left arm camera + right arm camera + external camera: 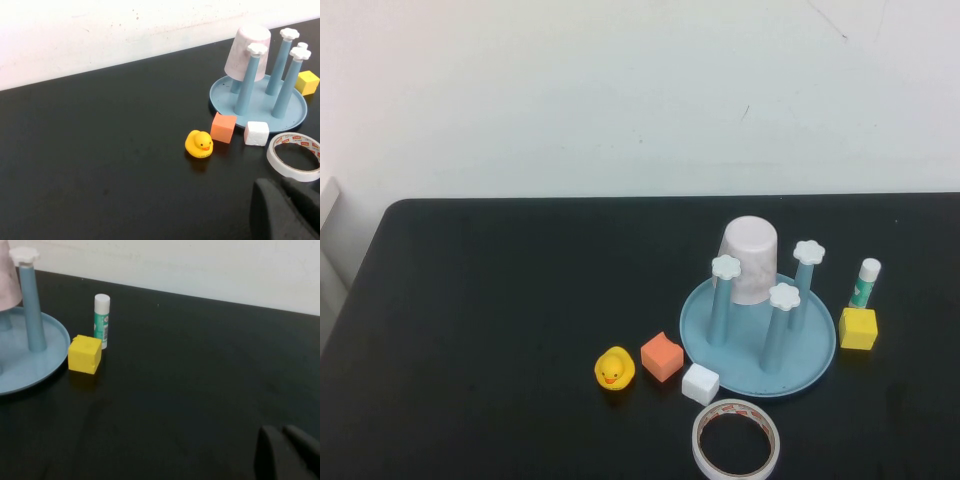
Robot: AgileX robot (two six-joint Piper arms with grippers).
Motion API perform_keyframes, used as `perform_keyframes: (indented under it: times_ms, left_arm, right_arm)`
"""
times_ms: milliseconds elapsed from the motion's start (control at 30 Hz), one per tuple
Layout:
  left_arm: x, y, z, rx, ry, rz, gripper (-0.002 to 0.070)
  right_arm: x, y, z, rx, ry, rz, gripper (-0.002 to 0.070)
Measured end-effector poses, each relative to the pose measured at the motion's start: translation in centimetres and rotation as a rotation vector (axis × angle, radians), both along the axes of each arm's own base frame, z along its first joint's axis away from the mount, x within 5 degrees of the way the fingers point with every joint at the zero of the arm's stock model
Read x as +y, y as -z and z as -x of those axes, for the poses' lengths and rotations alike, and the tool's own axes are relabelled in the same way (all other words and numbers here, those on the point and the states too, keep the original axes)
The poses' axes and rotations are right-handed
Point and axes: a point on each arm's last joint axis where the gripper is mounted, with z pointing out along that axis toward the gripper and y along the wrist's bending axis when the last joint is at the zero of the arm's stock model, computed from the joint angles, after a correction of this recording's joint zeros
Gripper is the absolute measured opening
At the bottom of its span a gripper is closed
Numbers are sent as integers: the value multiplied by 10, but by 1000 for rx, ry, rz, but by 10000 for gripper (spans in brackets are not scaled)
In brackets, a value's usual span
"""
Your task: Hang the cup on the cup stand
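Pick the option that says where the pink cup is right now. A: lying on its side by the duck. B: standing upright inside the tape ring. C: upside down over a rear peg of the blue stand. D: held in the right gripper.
C: the cup sits inverted over a back peg of the cup stand, free of the left gripper and right gripper.

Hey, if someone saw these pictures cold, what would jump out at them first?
The pink cup sits upside down over the far peg of the blue cup stand, right of the table's centre. In front of the stand lie a yellow duck, an orange cube and a tape ring. The left gripper and right gripper show only in their own wrist views, well back from the stand.
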Motion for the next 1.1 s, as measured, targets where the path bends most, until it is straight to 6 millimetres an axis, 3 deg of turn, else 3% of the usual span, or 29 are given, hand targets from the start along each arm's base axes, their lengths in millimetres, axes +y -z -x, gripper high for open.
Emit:
perform_keyframes:
  times_ms: [800,933,1100]
  left_arm:
    - [-2,2,0,5,15,10,0]
    - [-16,21,2,95,59,84,0]
    - [-20,52,0,168,-71,66,0]
  right_arm:
    - [0,0,0,0,0,0,0]
    - [0,0,0,0,0,0,0]
    - [0,0,0,2,0,0,0]
